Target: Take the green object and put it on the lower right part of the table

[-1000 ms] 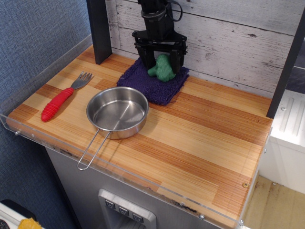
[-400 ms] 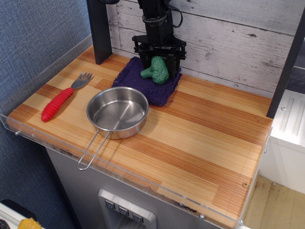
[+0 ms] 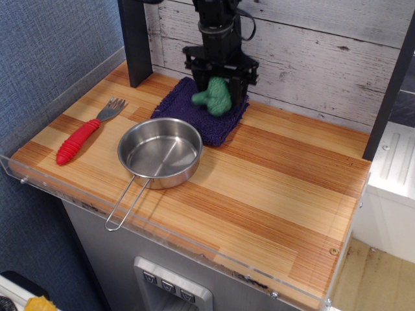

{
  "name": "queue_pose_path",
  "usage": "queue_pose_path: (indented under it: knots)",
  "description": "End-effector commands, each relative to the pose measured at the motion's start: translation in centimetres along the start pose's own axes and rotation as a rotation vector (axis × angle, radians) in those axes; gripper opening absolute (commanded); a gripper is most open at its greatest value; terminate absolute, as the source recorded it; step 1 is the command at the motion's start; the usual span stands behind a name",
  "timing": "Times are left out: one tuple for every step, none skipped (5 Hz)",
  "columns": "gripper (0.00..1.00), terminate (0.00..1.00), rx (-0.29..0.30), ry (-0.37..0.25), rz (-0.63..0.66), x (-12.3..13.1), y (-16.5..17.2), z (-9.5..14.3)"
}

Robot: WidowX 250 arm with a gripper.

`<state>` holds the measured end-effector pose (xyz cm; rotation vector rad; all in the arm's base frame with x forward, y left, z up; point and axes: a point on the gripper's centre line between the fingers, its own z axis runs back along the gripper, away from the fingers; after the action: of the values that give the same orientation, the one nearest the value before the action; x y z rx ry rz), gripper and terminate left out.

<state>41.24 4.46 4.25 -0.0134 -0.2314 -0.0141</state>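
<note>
Behind the wooden countertop left of the white unit (image 3: pixel 397 170) at the right edge there's a whitewashed, weathered plank wall (image 3: pixel 311 45), pretty rustic looking. Far left of it runs a blue textured wall (image 3: pixel 45 52). Below the unit, a bit of pale wood floor (image 3: pixel 376 278) shows. Lighting's soft and even.

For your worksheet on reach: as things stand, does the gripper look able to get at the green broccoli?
Probably yes: the gripper already seems shut on the green broccoli, above the purple cloth.

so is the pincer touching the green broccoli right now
Touching. The observation.image view shows the pincer closed around the green broccoli, its fingers pressed against both sides above the purple cloth.
</note>
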Motion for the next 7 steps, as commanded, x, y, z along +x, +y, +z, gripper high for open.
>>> queue_pose_path:
  knots:
    - [0.00,0.00,0.037,-0.121,-0.027,-0.6,-1.8,7.2]
    - [0.00,0.00,0.002,-0.104,-0.067,-2.2,-4.8,7.8]
    - [0.00,0.00,-0.019,-0.070,-0.079,-5.0,-8.4,7.5]
    - [0.00,0.00,-0.071,-0.062,-0.078,-9.7,-12.1,6.6]
    - [0.00,0.00,-0.034,-0.048,-0.029,-14.7,-14.5,5.5]
    - [0.00,0.00,-0.026,-0.087,0.028,-16.8,-13.6,4.5]
    - [0.00,0.00,-0.012,-0.115,0.045,-16.2,-12.2,4.8]
